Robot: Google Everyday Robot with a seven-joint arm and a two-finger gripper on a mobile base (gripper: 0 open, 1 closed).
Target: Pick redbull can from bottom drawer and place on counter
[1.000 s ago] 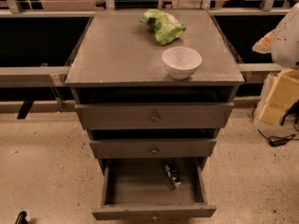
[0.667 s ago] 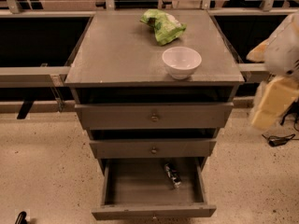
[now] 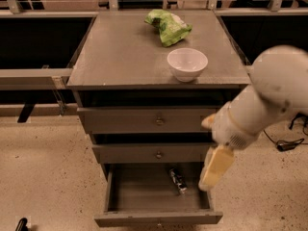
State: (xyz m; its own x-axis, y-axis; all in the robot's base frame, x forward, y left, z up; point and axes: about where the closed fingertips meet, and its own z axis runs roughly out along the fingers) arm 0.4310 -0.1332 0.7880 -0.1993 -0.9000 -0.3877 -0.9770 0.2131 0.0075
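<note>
Approach — my gripper (image 3: 215, 167) hangs at three o'clock of the redbull can (image 3: 178, 180) in the bottom drawer (image 3: 159, 219); it is fully open — next, straddle the can.

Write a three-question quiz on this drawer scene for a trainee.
1. True or false: the redbull can lies in the open bottom drawer.
2. Which sits nearer the front edge of the counter: A) white bowl, B) green bag?
3. Fill in: in the camera view, the gripper hovers to the ____ of the can, above the drawer.
Key: 1 true; 2 A; 3 right.
</note>
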